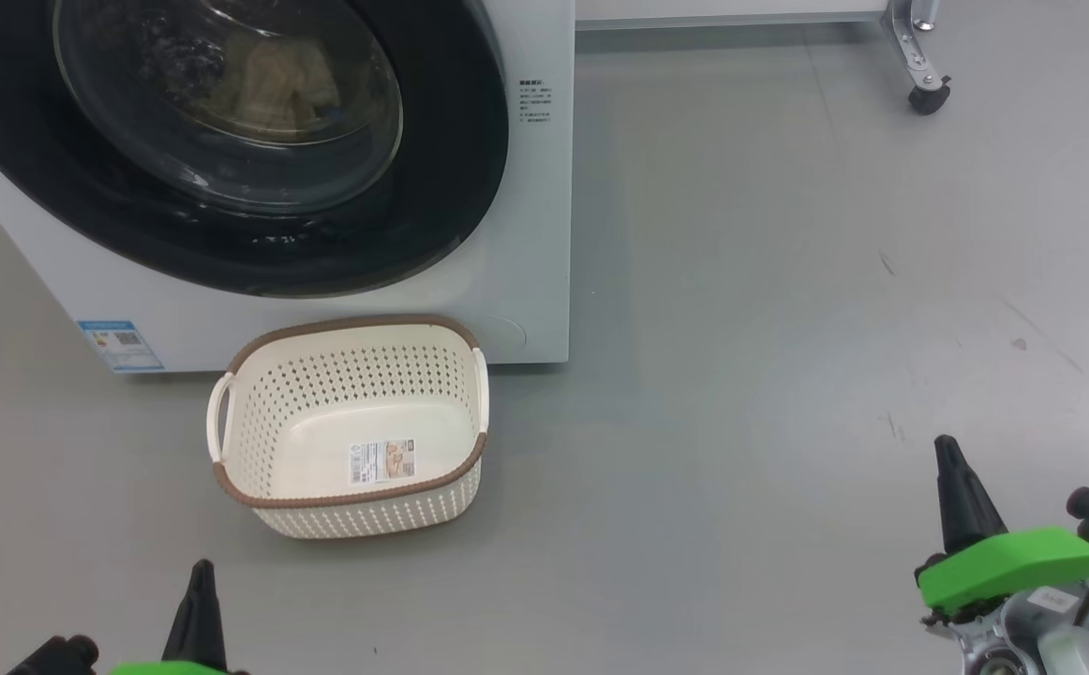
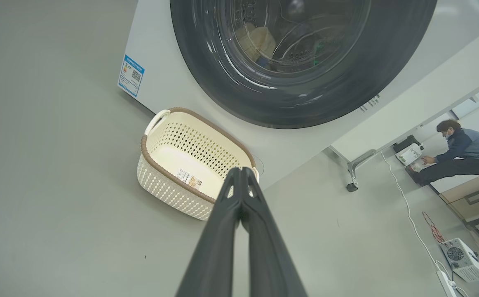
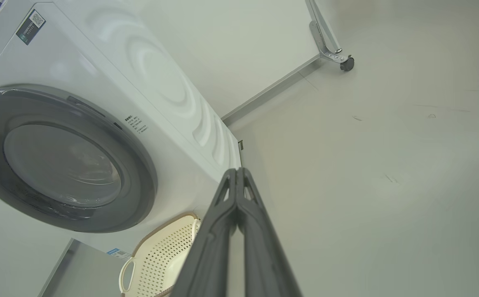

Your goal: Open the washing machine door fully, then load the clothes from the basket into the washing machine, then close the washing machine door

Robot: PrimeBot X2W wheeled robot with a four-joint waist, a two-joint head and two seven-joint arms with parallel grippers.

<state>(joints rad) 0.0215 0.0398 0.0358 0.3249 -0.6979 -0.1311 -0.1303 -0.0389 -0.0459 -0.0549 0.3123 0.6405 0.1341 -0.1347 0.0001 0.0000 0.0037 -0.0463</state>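
Pretty scuffed grey floor [image 1: 788,375], a frame's black caster [image 1: 929,97], a person [image 2: 462,150] sitting low, and a white fan box [image 2: 464,259].

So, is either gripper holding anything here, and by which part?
Nothing is held. The left gripper and the right gripper are both shut, empty. The basket is empty; the clothes sit behind the closed washing machine door.
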